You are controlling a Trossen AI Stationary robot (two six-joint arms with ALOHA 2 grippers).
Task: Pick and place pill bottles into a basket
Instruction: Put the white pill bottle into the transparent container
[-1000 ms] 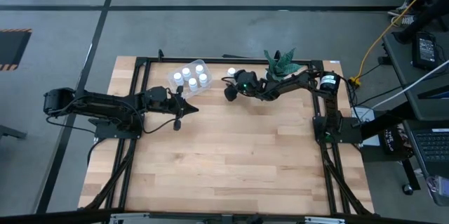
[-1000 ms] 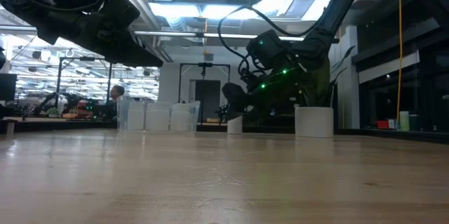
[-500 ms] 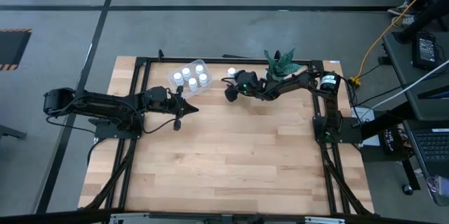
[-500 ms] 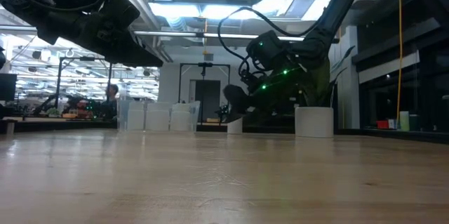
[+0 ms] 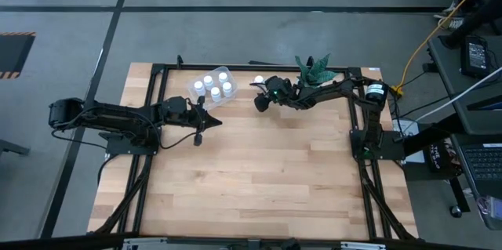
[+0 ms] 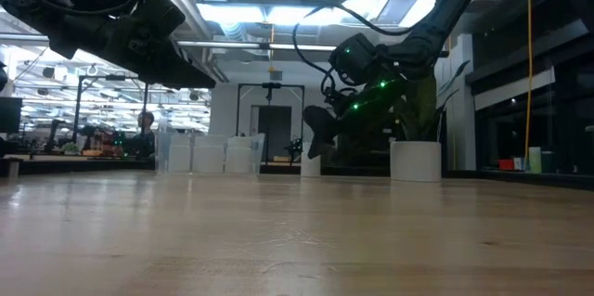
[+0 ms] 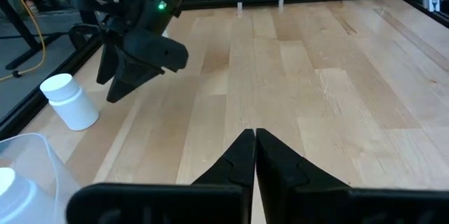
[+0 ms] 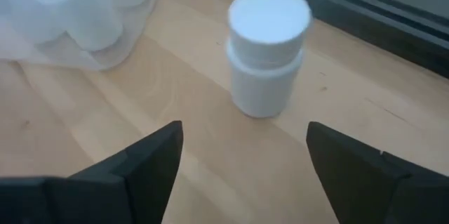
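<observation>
Bottle [image 8: 266,52] stands upright on the bench [image 5: 259,172], apart from the basket [image 5: 213,87] that holds five others. It looks light, rigid and slick; grip the body below the cap. Right tool [image 8: 242,164] is spread before it; left tool [image 7: 254,155] waits pressed together.

Matt white plastic bottle [image 8: 266,52] (smooth cap); clear glossy basket [image 8: 74,17]; wooden table [image 5: 259,164].
</observation>
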